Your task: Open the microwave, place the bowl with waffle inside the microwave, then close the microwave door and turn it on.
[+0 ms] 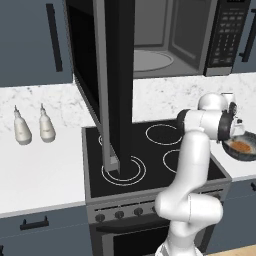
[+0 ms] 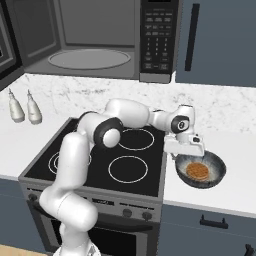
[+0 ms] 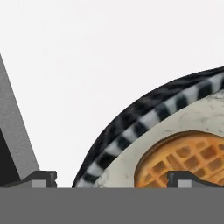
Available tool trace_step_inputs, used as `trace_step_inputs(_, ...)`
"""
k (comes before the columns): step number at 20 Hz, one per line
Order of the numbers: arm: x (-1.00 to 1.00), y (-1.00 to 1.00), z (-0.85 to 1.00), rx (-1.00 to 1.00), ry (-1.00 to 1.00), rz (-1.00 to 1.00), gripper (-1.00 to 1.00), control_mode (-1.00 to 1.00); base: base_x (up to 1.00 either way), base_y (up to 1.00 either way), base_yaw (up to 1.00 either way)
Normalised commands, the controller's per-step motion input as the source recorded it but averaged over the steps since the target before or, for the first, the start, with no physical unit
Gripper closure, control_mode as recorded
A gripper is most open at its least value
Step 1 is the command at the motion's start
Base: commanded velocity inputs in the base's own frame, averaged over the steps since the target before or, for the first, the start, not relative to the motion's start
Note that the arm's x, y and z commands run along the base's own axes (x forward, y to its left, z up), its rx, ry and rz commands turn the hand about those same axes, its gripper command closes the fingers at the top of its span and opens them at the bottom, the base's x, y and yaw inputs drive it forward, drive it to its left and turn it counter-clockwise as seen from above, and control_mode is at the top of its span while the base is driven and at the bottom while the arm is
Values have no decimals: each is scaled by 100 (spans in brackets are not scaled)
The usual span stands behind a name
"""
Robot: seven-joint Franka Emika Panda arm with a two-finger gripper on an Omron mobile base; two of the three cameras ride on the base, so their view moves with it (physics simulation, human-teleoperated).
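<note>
Just beneath my wide-open, empty claw (image 1: 235,136) in the left base view sits the bowl (image 1: 245,153) on the counter (image 1: 40,170); from the right base view the microwave door (image 2: 7,50) hangs open up-left; hand view puts one fingertip over the waffle (image 3: 188,157).

A: What occupies the centre of the left base view?
B: A black four-ring stove (image 1: 150,160) with white burner outlines — a row of knobs (image 1: 119,214) runs along its front, lower centre.

A: And at centre left?
B: Two pale bottles (image 1: 33,126) stand upright, just beside each other, on the white counter (image 1: 40,175) before a marbled backsplash (image 2: 100,95).

A: The upper corners?
B: Dark blue-grey cabinets (image 1: 30,40) with black handles — a drawer front (image 2: 210,222) lies at lower right of the right base view.
</note>
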Motion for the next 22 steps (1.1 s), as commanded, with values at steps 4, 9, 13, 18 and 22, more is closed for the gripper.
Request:
trace_step_inputs(4, -64, -25, -27, 0, 0, 0, 100, -100, 0, 0, 0)
trace_step_inputs(9, -11, -4, -19, 0, 1, 0, 100, -100, 0, 0, 0)
trace_step_inputs(13, 0, 0, 0, 0, 0, 0, 100, -100, 0, 0, 0)
trace_step_inputs(18, 0, 0, 0, 0, -1, 0, 100, -100, 0, 0, 0)
trace_step_inputs(22, -34, 0, 4, 1, -9, 0, 100, -100, 0, 0, 0)
